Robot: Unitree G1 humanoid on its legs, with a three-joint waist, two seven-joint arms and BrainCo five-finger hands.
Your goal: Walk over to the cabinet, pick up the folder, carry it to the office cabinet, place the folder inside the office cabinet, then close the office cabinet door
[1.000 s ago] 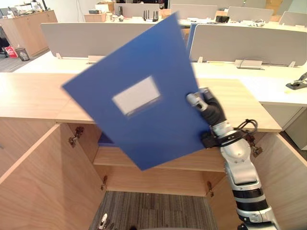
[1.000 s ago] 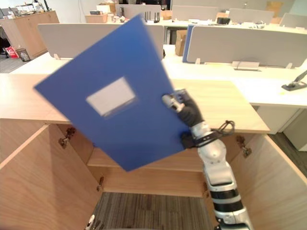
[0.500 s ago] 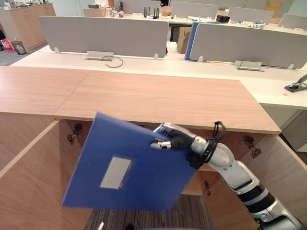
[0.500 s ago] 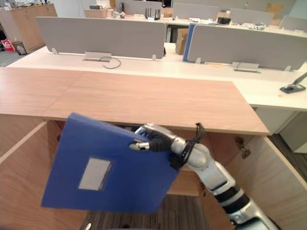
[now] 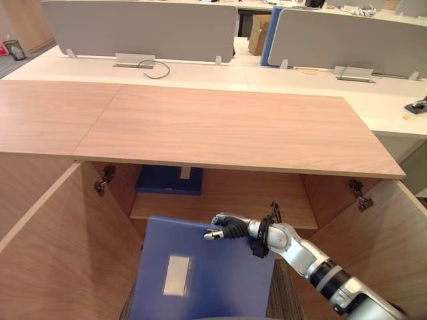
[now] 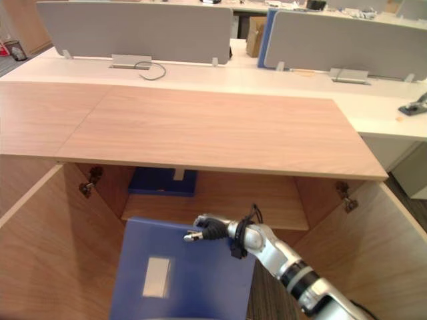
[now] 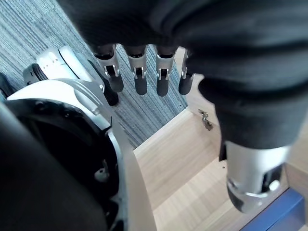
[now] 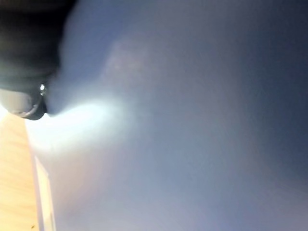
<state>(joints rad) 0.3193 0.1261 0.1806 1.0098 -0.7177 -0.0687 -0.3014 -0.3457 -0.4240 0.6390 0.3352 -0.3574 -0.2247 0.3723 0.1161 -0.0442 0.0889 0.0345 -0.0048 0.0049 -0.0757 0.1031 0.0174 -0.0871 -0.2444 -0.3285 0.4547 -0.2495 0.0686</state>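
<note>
The right hand (image 5: 230,231) is pinching the folder (image 5: 213,280) by its top edge, placing it; next needs sliding toward twelve o'clock onto the cabinet shelf (image 5: 260,203).

I'm looking at an open-plan office. Beyond the low light-wood cabinet (image 5: 220,127) in front of me run rows of long white tables (image 5: 193,75). They are split by upright grey fabric divider screens (image 5: 137,30) with grey metal cable ports (image 5: 135,61) at their feet, and a loose dark cable (image 5: 157,67) curls beside one port. A brown cardboard box (image 5: 255,41) stands between the rows. The cabinet's doors hang open on small metal hinges (image 5: 105,180), and inside it a dark blue binder (image 5: 169,180) lies flat on the wooden shelf (image 5: 267,197). The floor is blue-grey ribbed carpet (image 7: 24,29).
</note>
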